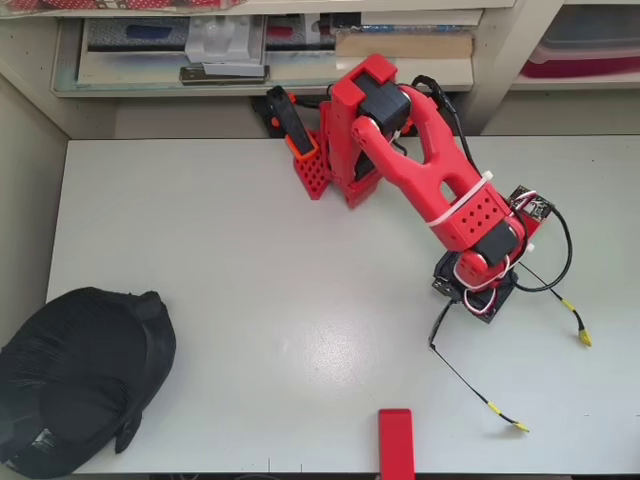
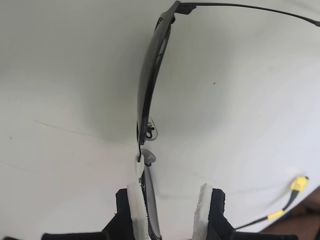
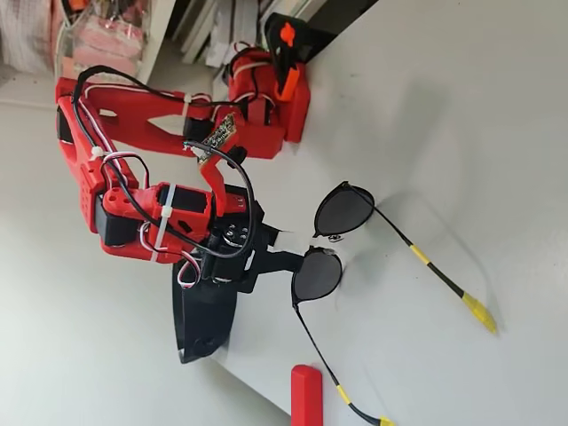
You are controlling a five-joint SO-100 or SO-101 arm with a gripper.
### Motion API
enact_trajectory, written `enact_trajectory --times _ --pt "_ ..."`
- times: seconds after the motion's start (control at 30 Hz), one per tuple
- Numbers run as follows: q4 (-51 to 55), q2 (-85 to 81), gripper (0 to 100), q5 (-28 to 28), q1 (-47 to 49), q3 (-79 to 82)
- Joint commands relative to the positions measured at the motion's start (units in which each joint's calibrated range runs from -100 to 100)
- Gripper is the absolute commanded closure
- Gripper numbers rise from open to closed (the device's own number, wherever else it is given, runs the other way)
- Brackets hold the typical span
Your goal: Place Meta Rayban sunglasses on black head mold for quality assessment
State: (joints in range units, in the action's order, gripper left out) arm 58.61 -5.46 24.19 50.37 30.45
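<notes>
The sunglasses (image 3: 342, 210) stand on the white table with their arms spread, the yellow tips (image 1: 583, 338) pointing away from the arm. My gripper (image 2: 170, 192) is low over them, open, with its white-padded fingers (image 2: 204, 207) on either side of one dark lens. In the wrist view that lens lies close against the left pad while the right pad stands well clear of it. The frame (image 2: 149, 70) runs edge-on up the wrist view. The head mold (image 1: 80, 380), a big matte-black dome, sits at the table's near left corner in the overhead view, far from the gripper.
A flat red block (image 1: 396, 445) lies at the table's front edge, near one arm of the glasses. The arm's red base and an orange-and-black holder (image 1: 300, 140) stand at the back edge. Shelves with boxes run behind the table.
</notes>
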Motion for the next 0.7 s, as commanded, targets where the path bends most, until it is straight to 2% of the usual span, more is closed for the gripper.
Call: enact_trajectory --times 0.0,0.13,0.3,0.67 --pt "-0.2 -4.8 45 -0.3 0.9 -1.8" --pt "-2.7 -1.7 45 -1.1 0.7 -0.1" --pt "-3.0 3.0 46 -6.2 0.9 -1.0" --pt "-6.7 4.2 46 -6.5 0.9 0.1"
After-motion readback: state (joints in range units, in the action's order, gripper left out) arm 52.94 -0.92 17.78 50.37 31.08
